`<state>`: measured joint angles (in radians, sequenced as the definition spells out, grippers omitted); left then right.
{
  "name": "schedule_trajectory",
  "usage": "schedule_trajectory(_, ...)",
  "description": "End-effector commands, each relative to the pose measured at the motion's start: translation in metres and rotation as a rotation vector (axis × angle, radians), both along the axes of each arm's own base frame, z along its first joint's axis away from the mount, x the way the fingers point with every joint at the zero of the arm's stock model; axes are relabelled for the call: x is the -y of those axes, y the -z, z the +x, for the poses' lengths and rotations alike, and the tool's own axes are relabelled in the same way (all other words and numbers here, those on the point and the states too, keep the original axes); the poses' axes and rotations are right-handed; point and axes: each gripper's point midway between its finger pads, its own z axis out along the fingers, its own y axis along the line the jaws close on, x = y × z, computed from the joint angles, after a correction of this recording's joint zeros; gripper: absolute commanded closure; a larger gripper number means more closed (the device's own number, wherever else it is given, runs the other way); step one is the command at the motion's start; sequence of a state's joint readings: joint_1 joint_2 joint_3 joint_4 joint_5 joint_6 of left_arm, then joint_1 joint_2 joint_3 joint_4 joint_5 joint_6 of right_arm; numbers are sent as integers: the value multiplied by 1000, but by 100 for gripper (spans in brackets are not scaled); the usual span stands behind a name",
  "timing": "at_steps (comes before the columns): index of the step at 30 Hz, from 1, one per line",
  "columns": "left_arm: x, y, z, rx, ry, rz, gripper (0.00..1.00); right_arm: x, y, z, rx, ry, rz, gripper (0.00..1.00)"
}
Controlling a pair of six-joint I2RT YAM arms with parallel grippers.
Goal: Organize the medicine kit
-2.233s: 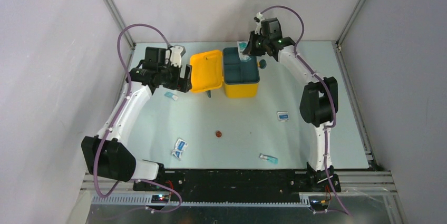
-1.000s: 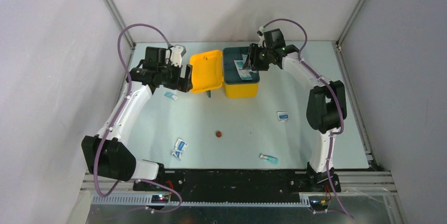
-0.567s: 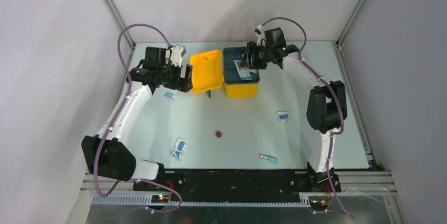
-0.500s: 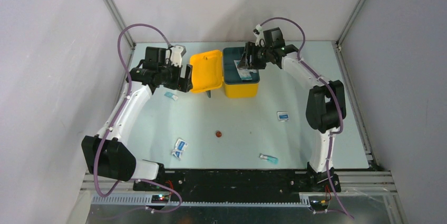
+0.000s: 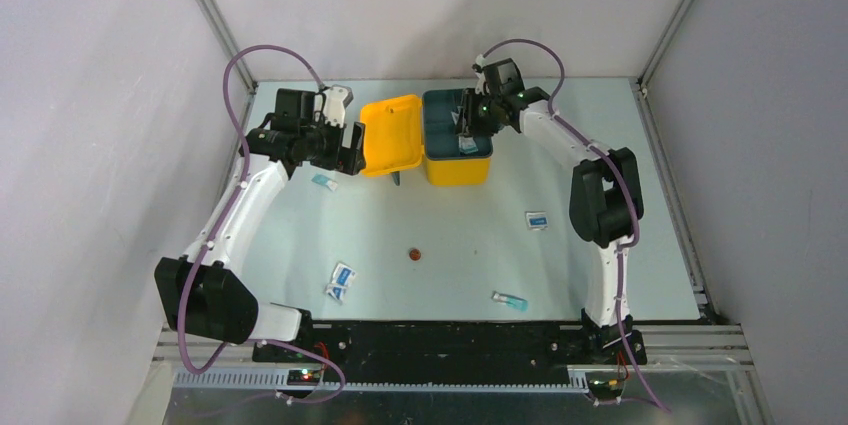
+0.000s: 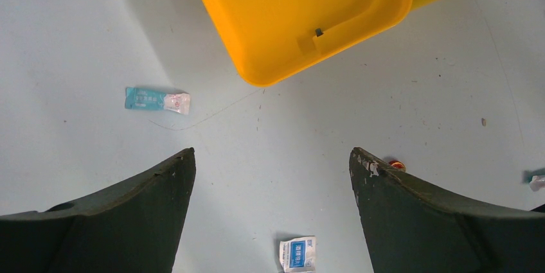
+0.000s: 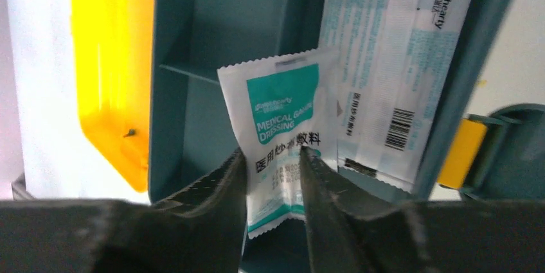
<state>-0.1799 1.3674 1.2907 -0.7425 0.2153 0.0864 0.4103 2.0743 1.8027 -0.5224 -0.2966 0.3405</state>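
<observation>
The medicine kit stands open at the middle of the desk's far edge, its lid thrown toward the left. The right gripper, directly above the kit's teal tray, is closing on a gauze sachet at its lower end. The sachet's long axis runs in line with the fingers and roughly parallel to the tray's side wall, and its edge overlaps a larger packet lying inside. Nothing is held yet, and which compartment lies beneath cannot be told. The left gripper, jaws spread and empty, hovers beside the lid, near a loose sachet. Only the right wrist view shows the sachet between the fingers; only the top view places both arms.
</observation>
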Motion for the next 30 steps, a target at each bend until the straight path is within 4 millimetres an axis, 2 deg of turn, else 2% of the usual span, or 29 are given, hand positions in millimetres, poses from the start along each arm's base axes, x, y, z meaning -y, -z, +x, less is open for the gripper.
schedule_trajectory(1,3,-16,8,53,7,-22,6,22,-16,16,31,176,-64,65)
schedule_trajectory(5,3,-14,8,48,7,-24,7,28,-26,13,38,205,-58,75)
schedule_trajectory(7,4,-14,8,46,7,-29,7,32,-29,13,44,223,-61,83)
schedule_trajectory(9,5,-14,9,45,8,-35,7,35,-31,12,45,233,-65,96)
schedule_trajectory(11,6,-15,11,47,9,-38,6,36,-36,12,51,235,-60,100)
schedule_trajectory(16,6,-13,10,42,8,-39,7,37,-63,10,97,233,-33,100)
schedule_trajectory(21,7,-11,10,34,9,-45,7,35,-74,5,108,202,2,100)
schedule_trajectory(24,8,-11,12,32,10,-51,7,27,-69,3,100,147,36,92)
schedule_trajectory(30,10,-14,15,37,12,-56,6,25,-39,9,62,127,15,91)
